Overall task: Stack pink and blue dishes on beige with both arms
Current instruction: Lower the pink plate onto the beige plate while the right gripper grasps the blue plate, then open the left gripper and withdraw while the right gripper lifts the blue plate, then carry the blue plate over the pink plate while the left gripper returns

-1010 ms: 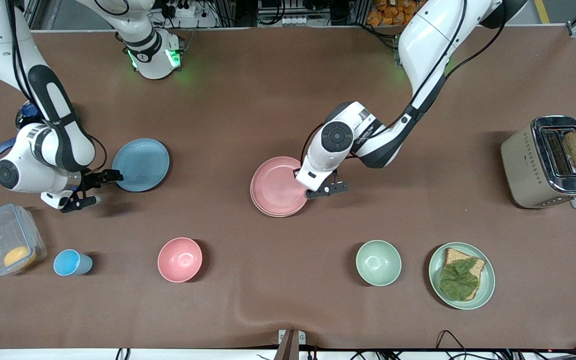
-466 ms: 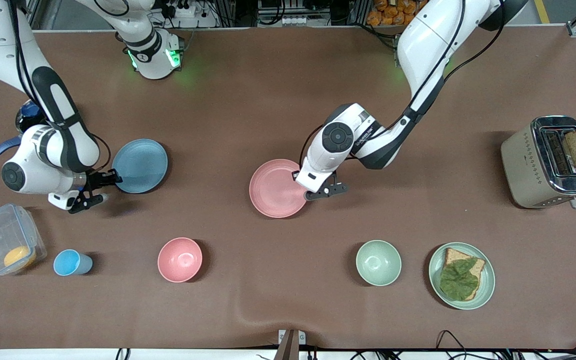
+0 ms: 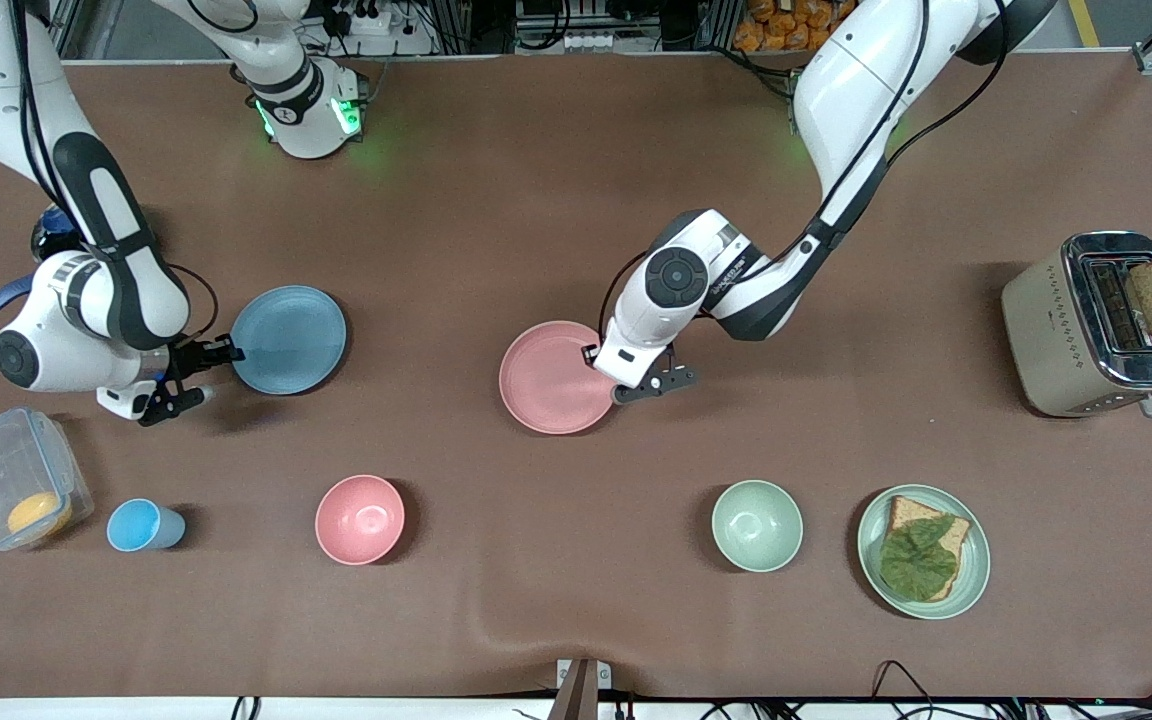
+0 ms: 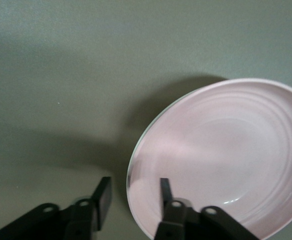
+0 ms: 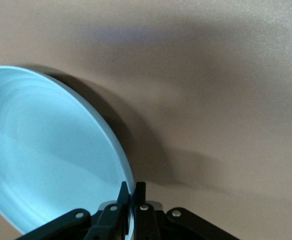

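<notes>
The pale pink plate lies flat near the table's middle. My left gripper stands open across its rim on the side toward the left arm's end. In the left wrist view one finger of the left gripper is over the pink plate and the other is outside it. The light blue plate is toward the right arm's end, and my right gripper is shut on its rim. In the right wrist view the right gripper pinches the tilted blue plate, which casts a shadow. The beige plate is hidden.
Nearer the camera stand a blue cup, a deep pink bowl, a green bowl and a green plate with bread. A clear container sits under the right arm. A toaster stands at the left arm's end.
The blue plate has shifted slightly toward the table's middle and nearer the camera with the right gripper. The second rim seen under the pink plate no longer shows.
</notes>
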{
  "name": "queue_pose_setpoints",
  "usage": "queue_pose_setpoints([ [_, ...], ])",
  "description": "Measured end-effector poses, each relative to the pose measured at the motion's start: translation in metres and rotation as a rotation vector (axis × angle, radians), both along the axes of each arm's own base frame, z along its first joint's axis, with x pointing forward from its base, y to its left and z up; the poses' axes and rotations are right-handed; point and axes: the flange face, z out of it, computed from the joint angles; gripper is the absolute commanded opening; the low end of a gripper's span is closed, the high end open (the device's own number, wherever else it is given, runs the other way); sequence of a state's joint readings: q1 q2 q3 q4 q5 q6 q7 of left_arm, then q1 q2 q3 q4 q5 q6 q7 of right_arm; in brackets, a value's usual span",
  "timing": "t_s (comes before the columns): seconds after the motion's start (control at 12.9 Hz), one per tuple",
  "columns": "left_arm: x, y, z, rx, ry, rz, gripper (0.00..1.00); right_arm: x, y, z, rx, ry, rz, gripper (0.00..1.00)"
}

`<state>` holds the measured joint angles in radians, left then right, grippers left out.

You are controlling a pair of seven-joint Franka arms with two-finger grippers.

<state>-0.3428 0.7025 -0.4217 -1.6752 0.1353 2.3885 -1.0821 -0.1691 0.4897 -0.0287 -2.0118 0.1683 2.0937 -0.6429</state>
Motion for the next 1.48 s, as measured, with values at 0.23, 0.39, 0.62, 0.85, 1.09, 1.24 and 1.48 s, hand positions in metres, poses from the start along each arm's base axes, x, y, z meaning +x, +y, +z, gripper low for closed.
queue_pose_setpoints([
  [0.23, 0.016, 0.004, 0.03, -0.023, -0.045, 0.04, 1.0, 0.013, -0.001, 0.019, 0.022, 0.022, -0.001, 0.0],
  [0.39, 0.04, 0.03, 0.082, -0.018, -0.097, 0.081, 1.0, 0.021, -0.001, 0.031, 0.054, 0.029, -0.022, 0.0],
  [0.62, 0.073, 0.101, 0.173, 0.022, -0.182, 0.12, 1.0, 0.032, 0.009, 0.048, 0.097, 0.044, -0.07, 0.0],
  [0.85, 0.089, 0.175, 0.23, 0.091, -0.226, 0.022, 1.0, 0.047, 0.047, 0.064, 0.062, 0.068, -0.13, 0.0],
  [1.09, 0.094, 0.251, 0.276, 0.164, -0.241, -0.114, 1.0, 0.058, 0.113, 0.073, 0.055, 0.09, -0.208, 0.0],
  [1.24, 0.089, 0.288, 0.307, 0.201, -0.257, -0.188, 1.0, 0.061, 0.159, 0.081, 0.043, 0.108, -0.257, 0.0],
  [1.48, 0.075, 0.307, 0.343, 0.235, -0.253, -0.209, 1.0, 0.063, 0.233, 0.095, 0.011, 0.118, -0.335, 0.0],
])
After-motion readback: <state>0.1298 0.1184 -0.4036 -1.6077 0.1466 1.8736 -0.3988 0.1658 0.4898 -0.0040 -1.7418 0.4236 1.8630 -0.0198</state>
